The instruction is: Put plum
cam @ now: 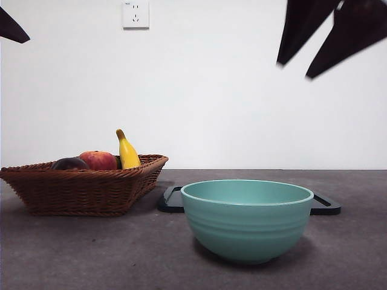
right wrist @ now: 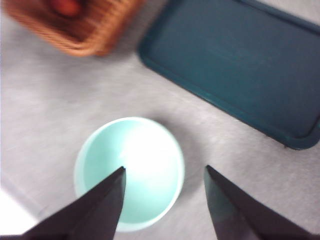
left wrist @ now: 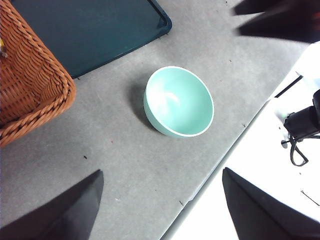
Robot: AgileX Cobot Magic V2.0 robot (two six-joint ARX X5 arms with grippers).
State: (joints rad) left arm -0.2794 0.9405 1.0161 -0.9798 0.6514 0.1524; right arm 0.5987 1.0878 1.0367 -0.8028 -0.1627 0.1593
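The plum [cam: 69,163], dark and almost black, lies in the wicker basket [cam: 84,190] at the left, beside a red-orange fruit [cam: 98,160] and a yellow banana [cam: 127,152]. My right gripper [cam: 295,70] hangs high at the right, open and holding nothing. In the right wrist view its jaws [right wrist: 165,168] spread above the teal bowl [right wrist: 129,172], and the picture is blurred. My left gripper [left wrist: 162,172] is open and holds nothing, well away from the basket [left wrist: 30,85]. It shows only as a black tip [cam: 15,29] in the front view. Neither wrist view shows the plum.
A teal bowl [cam: 247,220] stands near the front, right of the middle. A dark flat tray [cam: 323,205] lies behind it. The left wrist view shows the table's edge [left wrist: 235,135] close to the bowl [left wrist: 179,101], with white floor and cables beyond.
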